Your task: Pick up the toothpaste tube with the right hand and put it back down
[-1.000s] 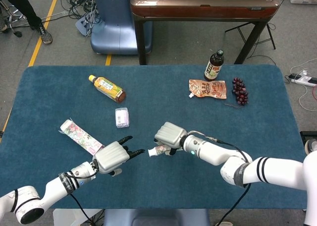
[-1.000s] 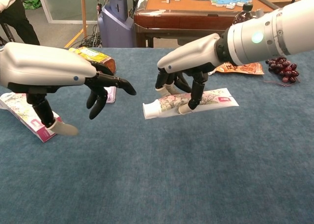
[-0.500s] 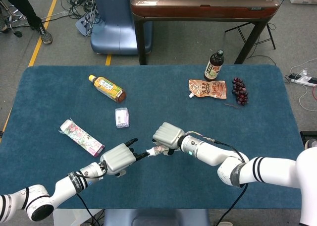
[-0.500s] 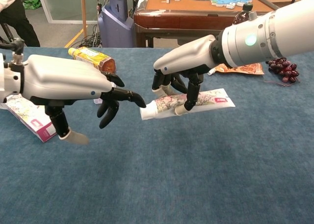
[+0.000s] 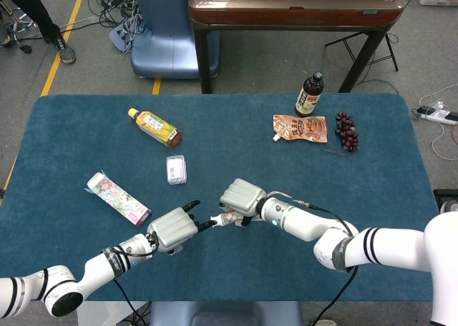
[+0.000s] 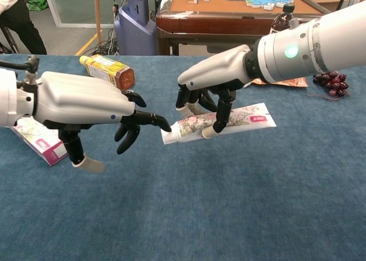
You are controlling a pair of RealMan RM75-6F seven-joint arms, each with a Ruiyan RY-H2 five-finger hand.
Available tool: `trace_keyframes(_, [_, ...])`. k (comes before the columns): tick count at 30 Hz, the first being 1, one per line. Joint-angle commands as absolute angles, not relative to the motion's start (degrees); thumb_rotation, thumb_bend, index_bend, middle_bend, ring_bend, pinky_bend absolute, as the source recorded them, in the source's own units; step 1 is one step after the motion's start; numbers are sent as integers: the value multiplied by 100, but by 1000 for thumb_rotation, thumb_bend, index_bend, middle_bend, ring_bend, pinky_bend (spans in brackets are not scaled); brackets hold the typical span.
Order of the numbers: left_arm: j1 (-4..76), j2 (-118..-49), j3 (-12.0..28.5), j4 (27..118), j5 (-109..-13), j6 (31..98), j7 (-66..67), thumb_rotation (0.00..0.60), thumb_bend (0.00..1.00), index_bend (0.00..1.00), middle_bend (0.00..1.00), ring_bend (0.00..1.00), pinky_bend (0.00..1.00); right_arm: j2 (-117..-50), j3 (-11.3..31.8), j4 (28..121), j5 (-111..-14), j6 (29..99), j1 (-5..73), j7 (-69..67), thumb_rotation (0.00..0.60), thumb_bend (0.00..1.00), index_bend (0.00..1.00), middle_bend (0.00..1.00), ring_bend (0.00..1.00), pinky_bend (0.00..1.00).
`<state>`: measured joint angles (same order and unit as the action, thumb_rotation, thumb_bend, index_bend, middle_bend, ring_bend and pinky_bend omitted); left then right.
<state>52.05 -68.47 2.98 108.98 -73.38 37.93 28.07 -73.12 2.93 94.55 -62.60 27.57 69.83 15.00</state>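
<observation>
Right hand clamped on the toothpaste tube, held level above the counter near its middle. Best lowered flat, released only once resting. Left hand empty, fingers apart, one fingertip at the cap end.

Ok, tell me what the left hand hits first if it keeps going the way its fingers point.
Probably the cap end of the toothpaste tube: the left hand points its fingertips right at it, apparently almost touching.
</observation>
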Motion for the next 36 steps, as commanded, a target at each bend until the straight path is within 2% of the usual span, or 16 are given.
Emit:
trace_keyframes(1, [5230, -6853, 249, 10884, -7289, 3811, 2849, 600, 221, 58, 481, 410, 15, -7312, 287, 9443, -6284, 2765, 6970, 1460, 600, 852, 761, 704, 604, 423])
trace_keyframes(36, [5483, -6934, -111, 10827, -6868, 3966, 3050, 600, 222, 58, 480, 408, 15, -7351, 337, 9381, -6674, 2821, 6869, 1094, 600, 852, 797, 723, 619, 423])
